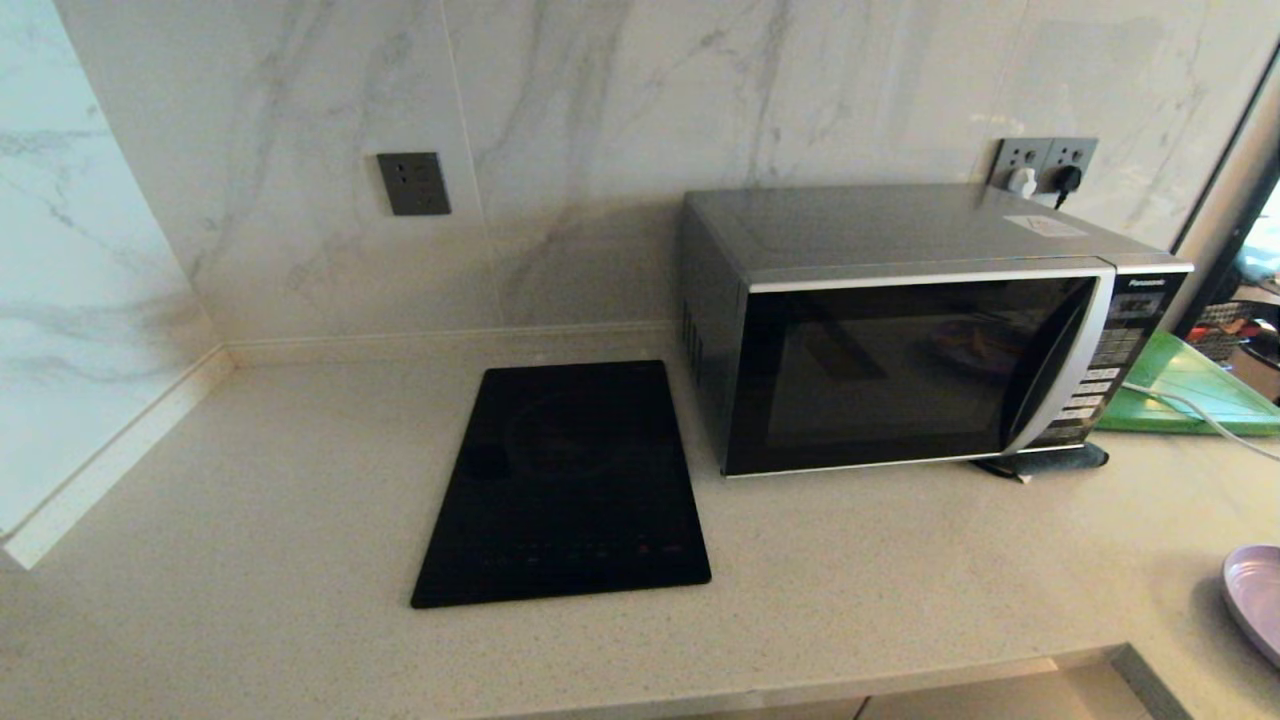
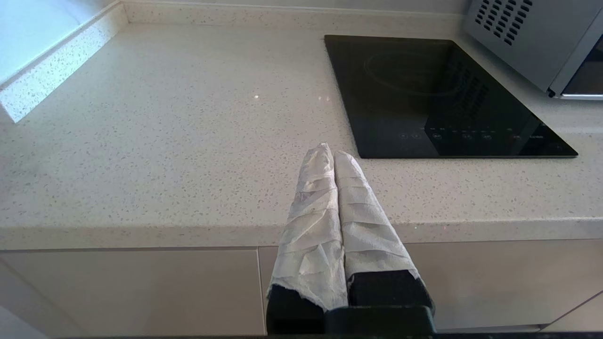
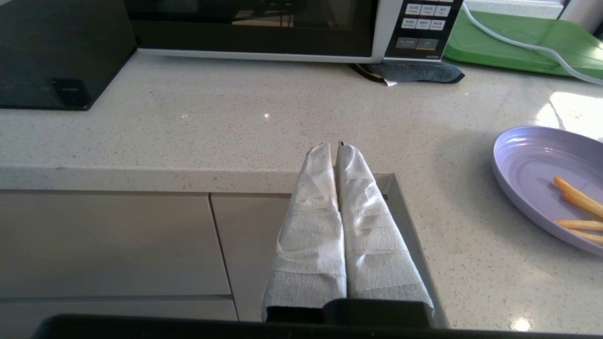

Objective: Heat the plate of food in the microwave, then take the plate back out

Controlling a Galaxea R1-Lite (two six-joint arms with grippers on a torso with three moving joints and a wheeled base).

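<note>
Currently parked off the bench (image 1: 850,560) front edge: left end effector (image 2: 328,153) pressed closed, empty | right end effector (image 3: 332,147) likewise closed, empty | plate of food (image 1: 1257,598) at 4 o'clock on bench | microwave (image 1: 900,330), door closed, at 2 o'clock | black panel (image 1: 565,485) at centre, 9 o'clock of microwave.

On the counter I count one microwave (image 1: 900,330), one flat black panel (image 1: 565,485), one green board (image 1: 1185,385) and one purple plate (image 3: 537,174). On the plate lie four fries (image 3: 577,197). The wall carries three socket plates (image 1: 414,183).
</note>
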